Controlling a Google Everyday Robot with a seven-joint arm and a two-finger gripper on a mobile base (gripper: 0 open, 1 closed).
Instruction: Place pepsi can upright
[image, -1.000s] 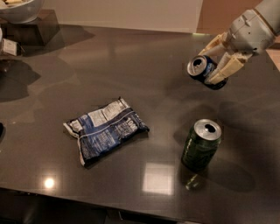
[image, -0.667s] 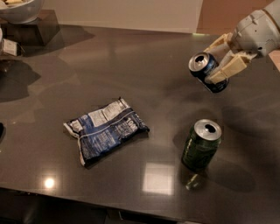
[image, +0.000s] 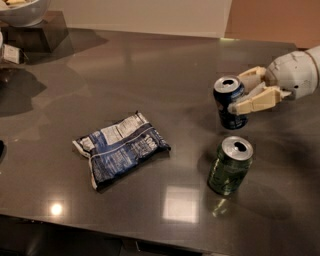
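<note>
The pepsi can (image: 228, 102), dark blue with a silver top, stands nearly upright at the right of the dark table (image: 150, 75), its base at or just above the surface. My gripper (image: 239, 93) comes in from the right edge and is shut on the can, one beige finger (image: 255, 101) across its front and the other (image: 252, 76) behind it. A green can (image: 230, 166) stands upright just in front of the pepsi can.
A blue-and-white crinkled snack bag (image: 120, 149) lies flat left of centre. A white bowl (image: 22, 9) on a dark block (image: 35, 31) sits at the far left corner. The table's front edge runs along the bottom.
The gripper has turned the pepsi can from tilted on its side towards upright and lowered it closer to the table, nearer the green can.
</note>
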